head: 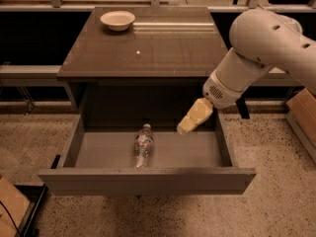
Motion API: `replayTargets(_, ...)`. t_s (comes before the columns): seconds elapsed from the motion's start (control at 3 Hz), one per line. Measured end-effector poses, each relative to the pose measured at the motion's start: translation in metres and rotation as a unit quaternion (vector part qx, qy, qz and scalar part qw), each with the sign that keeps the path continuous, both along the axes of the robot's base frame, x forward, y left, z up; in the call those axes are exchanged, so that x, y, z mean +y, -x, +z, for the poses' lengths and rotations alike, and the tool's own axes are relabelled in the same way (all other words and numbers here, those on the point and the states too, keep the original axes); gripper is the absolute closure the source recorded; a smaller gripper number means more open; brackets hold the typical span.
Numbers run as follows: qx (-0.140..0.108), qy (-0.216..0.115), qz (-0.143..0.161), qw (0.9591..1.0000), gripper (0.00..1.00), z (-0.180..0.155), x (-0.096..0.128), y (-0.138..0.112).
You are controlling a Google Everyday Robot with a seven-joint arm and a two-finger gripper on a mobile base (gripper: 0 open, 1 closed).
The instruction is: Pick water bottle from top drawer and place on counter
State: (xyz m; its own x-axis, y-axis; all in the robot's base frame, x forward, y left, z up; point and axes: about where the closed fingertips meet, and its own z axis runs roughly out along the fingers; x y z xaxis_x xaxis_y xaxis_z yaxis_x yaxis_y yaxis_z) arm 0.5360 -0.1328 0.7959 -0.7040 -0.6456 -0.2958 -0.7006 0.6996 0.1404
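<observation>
The arm (266, 48) is cut off at the right frame edge. The state of the gripper (186, 126), held right of centre over the open top drawer (148, 179), cannot be told. 1 water bottle (142, 148), clear, ribbed and white-capped, is laid flat at centre on the drawer floor, cap toward the counter (163, 48).

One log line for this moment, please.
gripper: above drawer, right of bottle | bottle: lying in drawer, not grasped | counter: bowl at back left

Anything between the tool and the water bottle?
Nothing visible. The cream-coloured tool hangs over the open grey top drawer, right of the small clear plastic water bottle lying on its floor, with only bare floor between.
</observation>
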Motion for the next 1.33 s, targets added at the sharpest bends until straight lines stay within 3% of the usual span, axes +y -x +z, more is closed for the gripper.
replayTargets(0.33,0.030,-0.014,-0.037,0.9988,0.00,-0.038,0.024,-0.014)
replayTargets(0.67,0.049,-0.019,-0.087,0.9949,0.00,-0.075,0.042,-0.028)
replayTargets(1.33,0.050,-0.022,-0.097,0.9937,0.00,-0.074,0.042,-0.028)
